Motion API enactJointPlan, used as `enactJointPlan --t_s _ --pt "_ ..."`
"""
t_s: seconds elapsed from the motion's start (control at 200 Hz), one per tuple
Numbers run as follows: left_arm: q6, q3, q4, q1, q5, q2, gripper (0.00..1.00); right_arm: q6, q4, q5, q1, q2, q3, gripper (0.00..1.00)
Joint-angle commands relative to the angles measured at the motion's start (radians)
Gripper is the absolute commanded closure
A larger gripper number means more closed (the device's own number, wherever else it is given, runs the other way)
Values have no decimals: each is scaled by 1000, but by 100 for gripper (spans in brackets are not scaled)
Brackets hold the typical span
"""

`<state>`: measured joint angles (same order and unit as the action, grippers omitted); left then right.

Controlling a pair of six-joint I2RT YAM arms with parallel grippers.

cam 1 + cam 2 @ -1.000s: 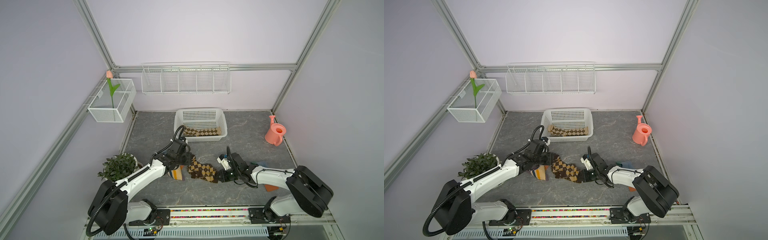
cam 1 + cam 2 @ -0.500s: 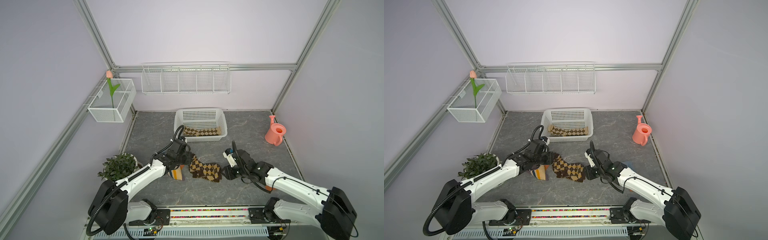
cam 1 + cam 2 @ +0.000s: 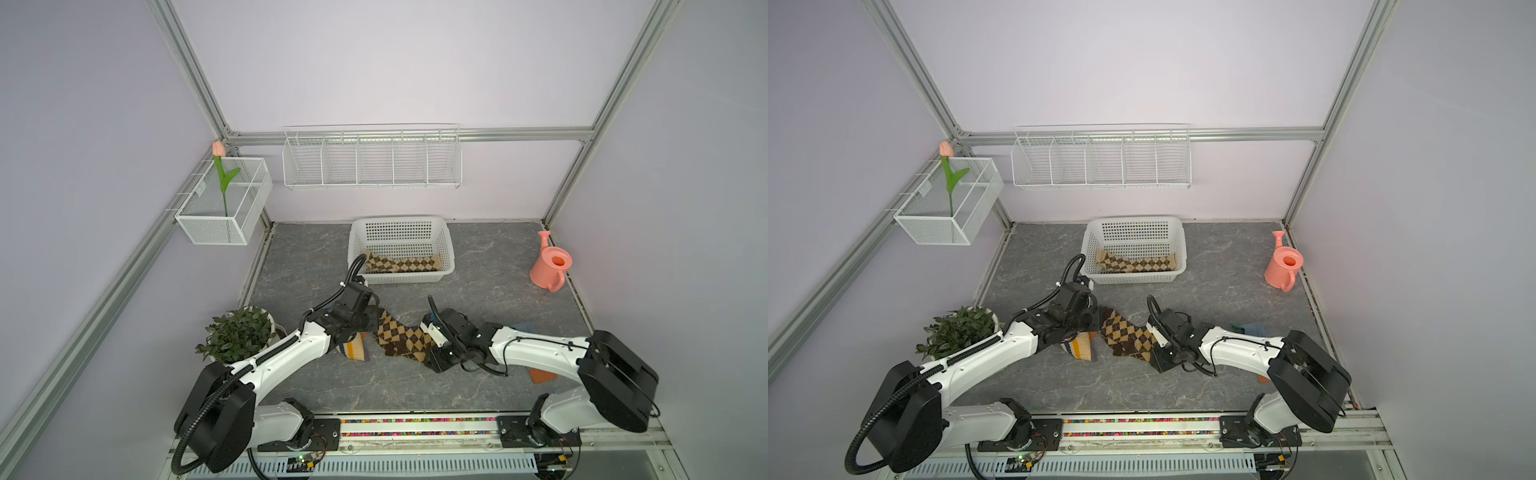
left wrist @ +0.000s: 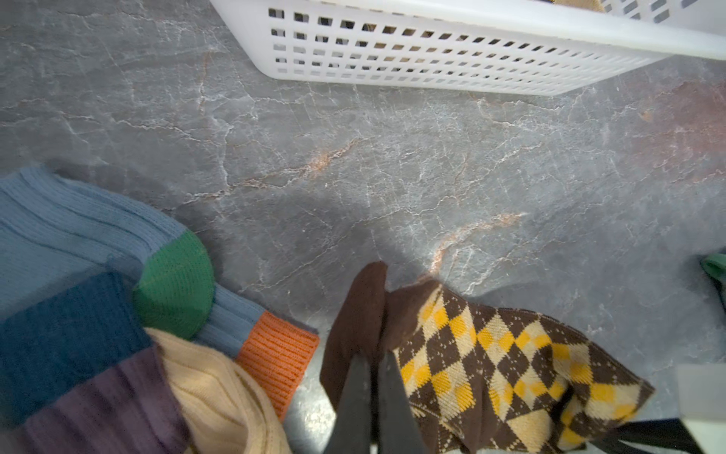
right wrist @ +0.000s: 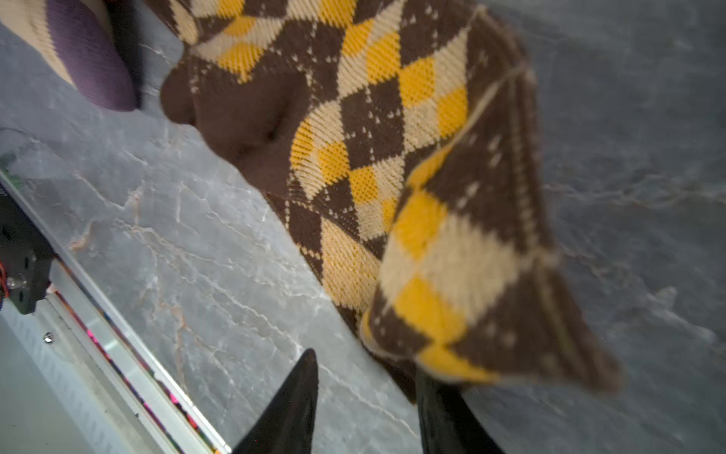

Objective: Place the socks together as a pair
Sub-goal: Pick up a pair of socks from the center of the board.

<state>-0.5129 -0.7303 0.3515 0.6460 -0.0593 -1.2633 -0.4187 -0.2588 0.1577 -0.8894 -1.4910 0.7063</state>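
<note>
The dark argyle sock is still kept pinched by the left gripper, while the right gripper, narrower a second ago, is now held parted at its other end.

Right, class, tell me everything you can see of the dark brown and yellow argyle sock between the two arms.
The dark argyle sock is knit, with brown, yellow and cream diamonds and a plain brown end. It lies crumpled on the grey table. The left gripper is shut on that brown end; the right gripper stands open at the other end.
</note>
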Motion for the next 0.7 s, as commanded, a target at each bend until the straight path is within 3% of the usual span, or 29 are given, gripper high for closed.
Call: enactJointPlan --t_s 0.0,0.245,0.495,0.695 --pt "-25 18 3 -5 -7 30 100 -17 35 12 35 -32 -7 57" --pt "-45 56 -19 -5 31 51 100 -7 -38 -73 153 30 -49 62" --pt "-69 102 -58 -4 69 54 100 97 -189 -264 255 -8 72 64" --pt "-67 133 -106 -4 102 29 100 150 -227 -265 241 69 122 63"
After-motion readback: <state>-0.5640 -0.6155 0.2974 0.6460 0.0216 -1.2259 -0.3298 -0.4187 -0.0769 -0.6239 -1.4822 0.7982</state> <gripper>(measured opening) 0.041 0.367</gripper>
